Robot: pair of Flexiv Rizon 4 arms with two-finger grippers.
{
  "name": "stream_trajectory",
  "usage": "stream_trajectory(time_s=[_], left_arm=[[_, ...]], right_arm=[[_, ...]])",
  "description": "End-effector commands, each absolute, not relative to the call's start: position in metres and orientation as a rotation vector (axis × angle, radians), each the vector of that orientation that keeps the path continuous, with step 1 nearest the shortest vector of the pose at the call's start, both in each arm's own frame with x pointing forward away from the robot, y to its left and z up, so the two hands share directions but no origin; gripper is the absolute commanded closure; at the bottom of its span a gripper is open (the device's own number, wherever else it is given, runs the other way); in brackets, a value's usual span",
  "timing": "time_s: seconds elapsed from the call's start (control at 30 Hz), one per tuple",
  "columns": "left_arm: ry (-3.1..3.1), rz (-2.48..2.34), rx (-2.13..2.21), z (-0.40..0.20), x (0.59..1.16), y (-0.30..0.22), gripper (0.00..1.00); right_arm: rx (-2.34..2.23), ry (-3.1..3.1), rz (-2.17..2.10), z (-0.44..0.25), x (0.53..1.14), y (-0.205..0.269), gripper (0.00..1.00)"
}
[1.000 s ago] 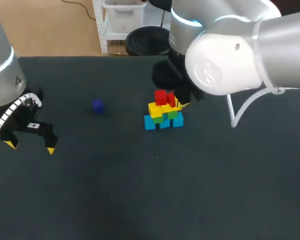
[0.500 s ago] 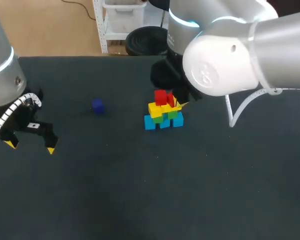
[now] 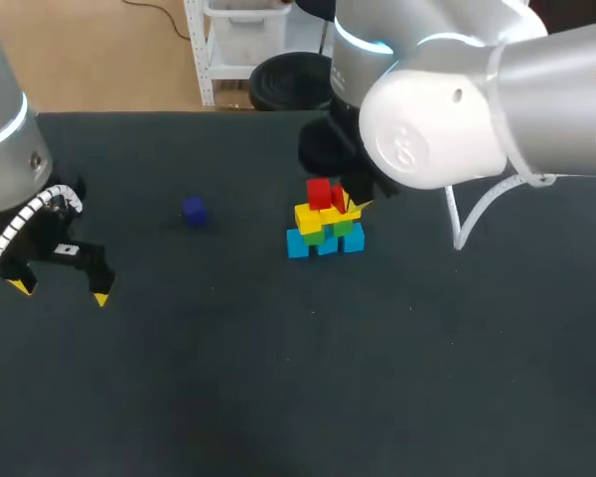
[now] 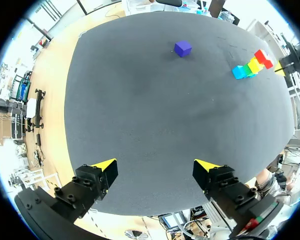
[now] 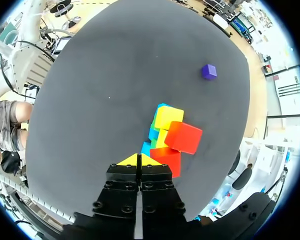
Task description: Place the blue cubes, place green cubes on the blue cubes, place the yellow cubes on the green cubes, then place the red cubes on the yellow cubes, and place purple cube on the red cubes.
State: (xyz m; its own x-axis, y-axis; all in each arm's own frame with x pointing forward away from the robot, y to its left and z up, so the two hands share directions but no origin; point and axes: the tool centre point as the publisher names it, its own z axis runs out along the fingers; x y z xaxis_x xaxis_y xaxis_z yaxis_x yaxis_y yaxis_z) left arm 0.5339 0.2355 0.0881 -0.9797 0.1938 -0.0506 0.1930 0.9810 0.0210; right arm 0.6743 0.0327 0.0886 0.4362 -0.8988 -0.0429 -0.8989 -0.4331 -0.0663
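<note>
Change: right arm [image 3: 437, 99] edged slightly leftward; cubes unmoved.
Right gripper [image 5: 139, 160]: fingers pressed together, empty, just beside red cubes [image 5: 182, 139].
Left gripper [image 4: 156, 168]: fingers spread, empty.
Purple cube [image 3: 194, 210]: alone, well apart from stack [image 3: 325, 231].

right claw [image 3: 362, 207] — mostly hidden, behind arm [image 3: 437, 119]

You see table [image 3: 278, 378]: dark, matt, fine grain like cloth. Red cubes [image 5: 184, 138] and purple cube [image 4: 183, 48]: smooth faces, solid colour, slight sheen. Your right arm [image 3: 447, 109]: smooth glossy shell, silver-white. Left gripper [image 4: 155, 166]: matt black body, smooth yellow tips.
</note>
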Motion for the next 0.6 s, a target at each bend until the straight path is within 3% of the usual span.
stream_trajectory(time_s=[0.03,0.6], left_arm=[[3.077,0.024,0.303,0.0876,0.5353,0.2356,0.0],[3.077,0.024,0.303,0.0876,0.5353,0.2356,0.0]], right_arm=[[-2.595,1.624,0.006,0.088,0.676,0.0329,1.0],[-2.597,1.619,-0.002,0.0864,0.6803,0.0341,1.0]])
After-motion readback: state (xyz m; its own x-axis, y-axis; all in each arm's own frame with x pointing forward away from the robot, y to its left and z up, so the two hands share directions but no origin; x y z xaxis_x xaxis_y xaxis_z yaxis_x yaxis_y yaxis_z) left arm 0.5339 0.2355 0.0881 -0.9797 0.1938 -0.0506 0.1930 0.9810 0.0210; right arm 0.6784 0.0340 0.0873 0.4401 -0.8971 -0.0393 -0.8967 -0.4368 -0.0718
